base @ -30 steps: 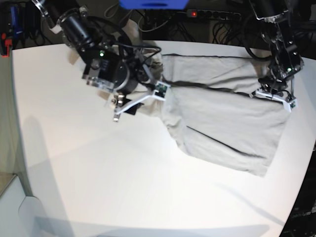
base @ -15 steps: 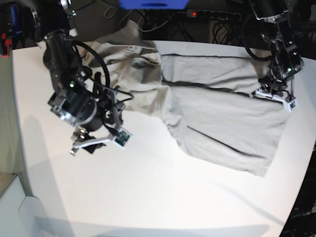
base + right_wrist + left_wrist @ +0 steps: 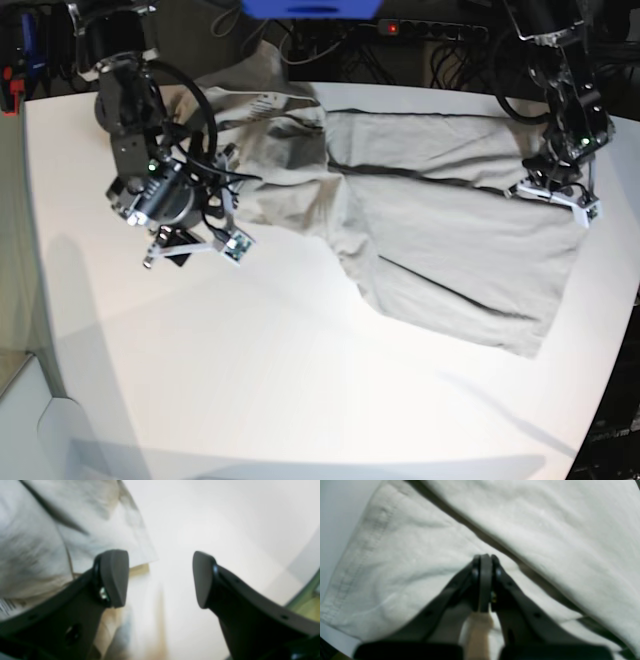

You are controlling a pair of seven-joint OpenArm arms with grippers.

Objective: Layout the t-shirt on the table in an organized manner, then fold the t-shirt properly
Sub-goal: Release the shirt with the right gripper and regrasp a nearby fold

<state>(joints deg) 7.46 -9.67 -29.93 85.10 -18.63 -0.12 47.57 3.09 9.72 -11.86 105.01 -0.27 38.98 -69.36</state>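
Our left claw [image 3: 482,562] is squeezed tight with its tip some way above the t-shirt [image 3: 440,230], and we cannot tell if any cloth is pinched inside. Our right claw [image 3: 160,577] is wide open with nothing in it, and it hangs over the bare white table [image 3: 300,380] just beside a sleeve. We see the t-shirt lying spread on the far side of the table, with long folds across it and one part bunched up.
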